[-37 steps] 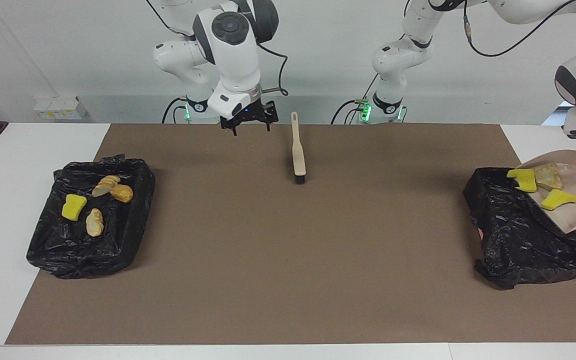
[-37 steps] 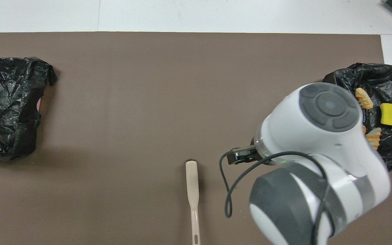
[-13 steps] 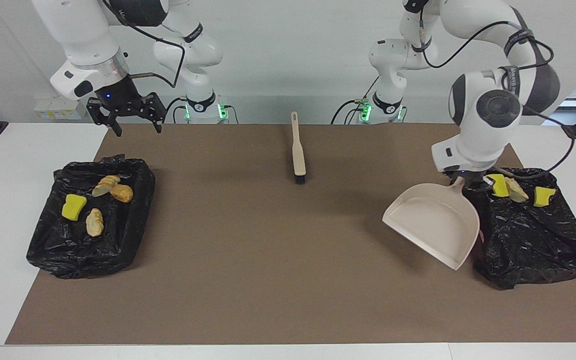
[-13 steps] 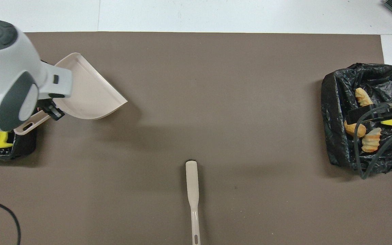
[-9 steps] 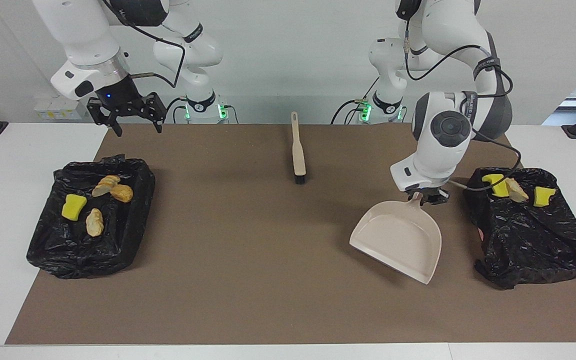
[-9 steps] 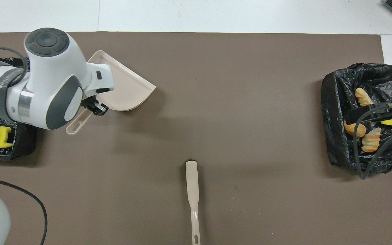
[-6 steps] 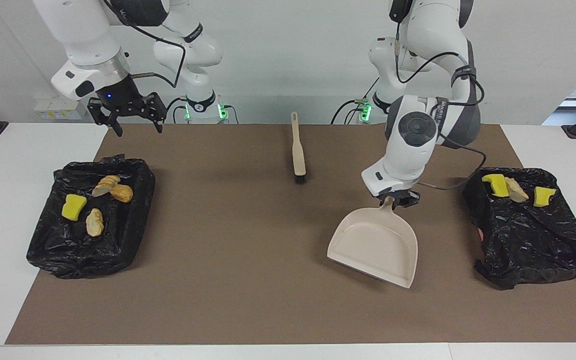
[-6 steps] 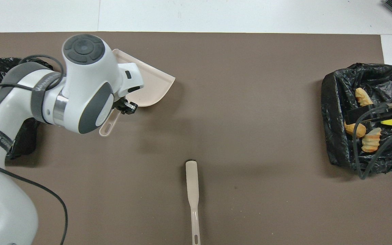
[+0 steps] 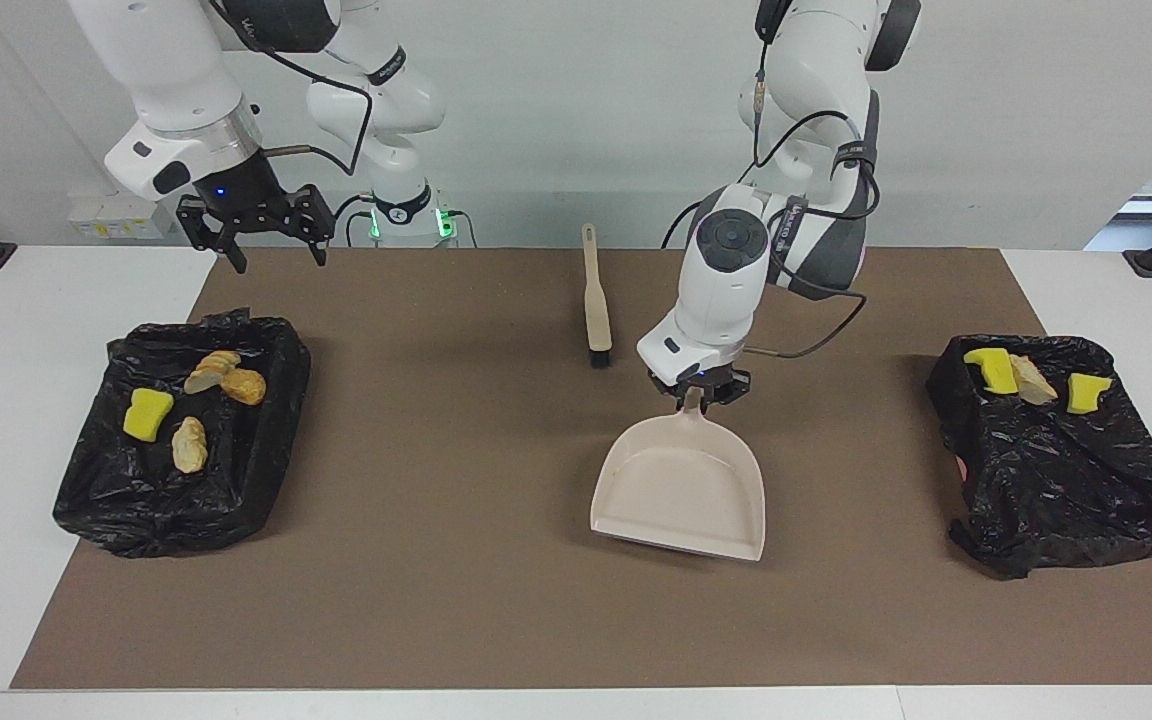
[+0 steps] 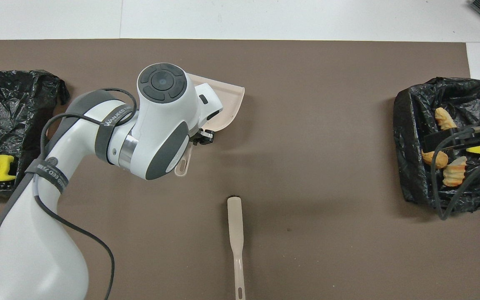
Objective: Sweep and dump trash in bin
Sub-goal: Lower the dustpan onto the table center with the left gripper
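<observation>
Now that the emptied dustpan has been carried from the bin at the left arm's end, where the last trash lies, to mid-mat, its handle clamped in the left gripper, the task is judged nearly done, while the right gripper is held wide open and empty near the other bin.

Lighting was bright, even and diffuse from above. The dustpan cast soft shadows on the brown mat. Black bin liners showed small glints. Focus stayed sharp throughout.
</observation>
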Controlling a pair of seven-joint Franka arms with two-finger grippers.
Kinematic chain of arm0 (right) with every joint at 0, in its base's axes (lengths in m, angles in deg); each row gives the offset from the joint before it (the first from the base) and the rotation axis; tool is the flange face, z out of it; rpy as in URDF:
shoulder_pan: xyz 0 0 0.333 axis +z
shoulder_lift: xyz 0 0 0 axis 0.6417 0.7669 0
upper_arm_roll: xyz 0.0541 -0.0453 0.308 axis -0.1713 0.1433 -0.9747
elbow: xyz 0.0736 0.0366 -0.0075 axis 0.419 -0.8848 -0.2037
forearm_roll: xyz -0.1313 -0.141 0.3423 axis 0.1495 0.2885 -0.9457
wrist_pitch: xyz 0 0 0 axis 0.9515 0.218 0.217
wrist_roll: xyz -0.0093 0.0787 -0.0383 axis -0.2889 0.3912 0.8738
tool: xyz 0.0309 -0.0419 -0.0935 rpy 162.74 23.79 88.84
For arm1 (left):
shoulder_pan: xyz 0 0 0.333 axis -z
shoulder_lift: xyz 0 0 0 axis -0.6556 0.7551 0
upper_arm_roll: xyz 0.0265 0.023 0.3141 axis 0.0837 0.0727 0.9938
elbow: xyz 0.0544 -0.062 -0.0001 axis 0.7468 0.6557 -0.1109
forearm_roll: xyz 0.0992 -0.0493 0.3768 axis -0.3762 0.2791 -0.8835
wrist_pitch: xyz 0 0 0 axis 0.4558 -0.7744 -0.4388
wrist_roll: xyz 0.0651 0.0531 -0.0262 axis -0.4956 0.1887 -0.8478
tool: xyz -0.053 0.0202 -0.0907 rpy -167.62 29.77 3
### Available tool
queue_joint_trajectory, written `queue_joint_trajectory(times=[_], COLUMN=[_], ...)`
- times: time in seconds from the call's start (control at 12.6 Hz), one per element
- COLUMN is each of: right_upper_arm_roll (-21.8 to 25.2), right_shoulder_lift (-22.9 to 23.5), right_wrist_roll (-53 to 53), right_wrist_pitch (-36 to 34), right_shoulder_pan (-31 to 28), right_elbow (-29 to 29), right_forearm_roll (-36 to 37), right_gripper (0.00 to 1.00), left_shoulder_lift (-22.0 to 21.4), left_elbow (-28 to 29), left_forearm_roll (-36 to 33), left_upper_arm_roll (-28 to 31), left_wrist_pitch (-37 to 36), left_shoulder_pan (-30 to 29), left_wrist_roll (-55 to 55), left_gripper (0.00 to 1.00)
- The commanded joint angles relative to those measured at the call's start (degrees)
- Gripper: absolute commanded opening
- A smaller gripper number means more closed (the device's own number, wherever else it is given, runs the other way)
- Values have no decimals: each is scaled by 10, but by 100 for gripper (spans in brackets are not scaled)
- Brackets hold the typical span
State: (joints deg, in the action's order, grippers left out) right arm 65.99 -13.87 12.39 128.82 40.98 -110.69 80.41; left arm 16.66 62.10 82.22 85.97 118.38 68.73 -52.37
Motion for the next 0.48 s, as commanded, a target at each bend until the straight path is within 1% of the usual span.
queue_joint_trajectory(times=[0.0,0.08,0.16,0.32,0.4], right_upper_arm_roll=[-5,-5,-5,-5,-5], right_shoulder_lift=[-2,-2,-2,-2,-2], right_wrist_roll=[-2,-2,-2,-2,-2], right_wrist_pitch=[5,5,5,5,5], right_shoulder_pan=[-6,-6,-6,-6,-6], right_elbow=[0,0,0,0,0], right_forearm_roll=[3,3,3,3,3], right_gripper=[100,100,100,100,100], left_shoulder_lift=[19,21,23,34,48], left_elbow=[-34,-42,-44,-49,-51], left_forearm_roll=[26,36,35,36,33], left_upper_arm_roll=[11,11,12,12,12], left_wrist_pitch=[2,5,8,17,27], left_shoulder_pan=[15,18,34,39,47], left_wrist_roll=[-82,-93,-94,-96,-99], left_gripper=[0,0,0,0,0])
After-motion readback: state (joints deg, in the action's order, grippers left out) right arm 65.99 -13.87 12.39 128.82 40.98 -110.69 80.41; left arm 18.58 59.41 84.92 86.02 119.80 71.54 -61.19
